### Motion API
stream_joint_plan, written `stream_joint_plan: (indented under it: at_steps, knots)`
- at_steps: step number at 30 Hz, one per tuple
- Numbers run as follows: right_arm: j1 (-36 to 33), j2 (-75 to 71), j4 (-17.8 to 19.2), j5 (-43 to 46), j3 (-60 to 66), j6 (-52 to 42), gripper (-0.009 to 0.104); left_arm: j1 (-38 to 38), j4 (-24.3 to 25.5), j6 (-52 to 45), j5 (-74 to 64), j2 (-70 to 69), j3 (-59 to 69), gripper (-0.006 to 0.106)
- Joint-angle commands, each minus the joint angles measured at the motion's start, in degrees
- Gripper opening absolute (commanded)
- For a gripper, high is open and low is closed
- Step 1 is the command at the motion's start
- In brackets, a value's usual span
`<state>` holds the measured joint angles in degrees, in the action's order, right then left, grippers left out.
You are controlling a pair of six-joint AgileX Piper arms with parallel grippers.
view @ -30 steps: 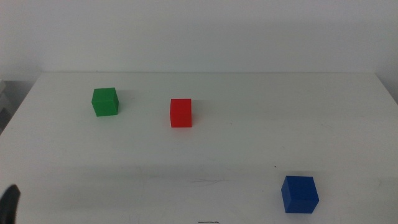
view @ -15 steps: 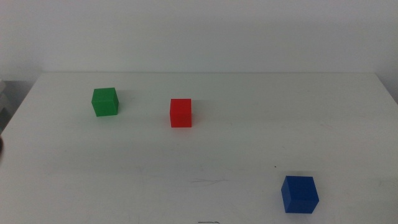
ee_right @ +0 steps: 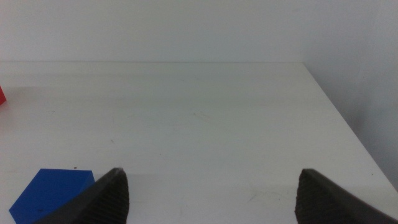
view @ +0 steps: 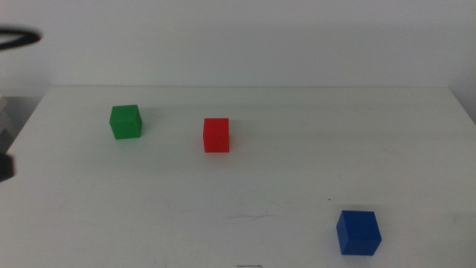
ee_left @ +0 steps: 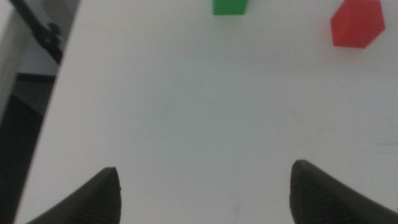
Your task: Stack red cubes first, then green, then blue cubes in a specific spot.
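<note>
A small red cube point(view: 216, 135) rests on the white table a little left of centre. The green cube point(view: 125, 121) sits further left and slightly farther back. A larger blue cube point(view: 358, 232) lies near the front right. My left gripper point(ee_left: 204, 186) hovers over the table's left side, open and holding nothing, with the green cube point(ee_left: 229, 7) and the red cube point(ee_left: 357, 23) ahead of it. The right gripper point(ee_right: 211, 190) is open too and holds nothing, with the blue cube point(ee_right: 51, 196) beside its jaw. In the middle view only a dark bit of the left arm point(view: 6, 165) shows at the left edge.
The table's left edge point(ee_left: 53, 118) drops off to dark hardware beside the left gripper. The right edge point(ee_right: 339, 118) runs close to the right gripper. A white wall stands behind the table.
The dark part of the left arm at the middle view's left edge has risen from the bottom corner to mid-height. A dark cable has appeared at the top left. The cubes have not moved.
</note>
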<state>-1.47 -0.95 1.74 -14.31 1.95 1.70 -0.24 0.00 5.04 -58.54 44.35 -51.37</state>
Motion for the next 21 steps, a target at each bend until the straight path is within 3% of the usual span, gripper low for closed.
stream_joint_plan:
  at_steps: [1, 6, 14, 21]
  knots:
    - [0.2, -0.9, 0.4, 4.5, -1.3, -0.2, 0.092, -1.4, -2.1, 0.7, 2.4, 3.6, -4.0, 0.091]
    - [0.2, -0.9, 0.4, 4.5, -1.3, -0.2, 0.092, -7.9, -0.6, 5.2, 2.2, 12.9, -9.6, 0.091]
    - [0.2, -0.9, 0.4, 4.5, -1.3, -0.2, 0.092, -19.9, 10.1, 16.0, 2.0, 31.5, -23.3, 0.091]
    - [0.2, -0.9, 0.4, 4.5, -1.3, -0.2, 0.092, -25.0, 10.9, 19.2, 0.2, 47.4, -37.4, 0.091]
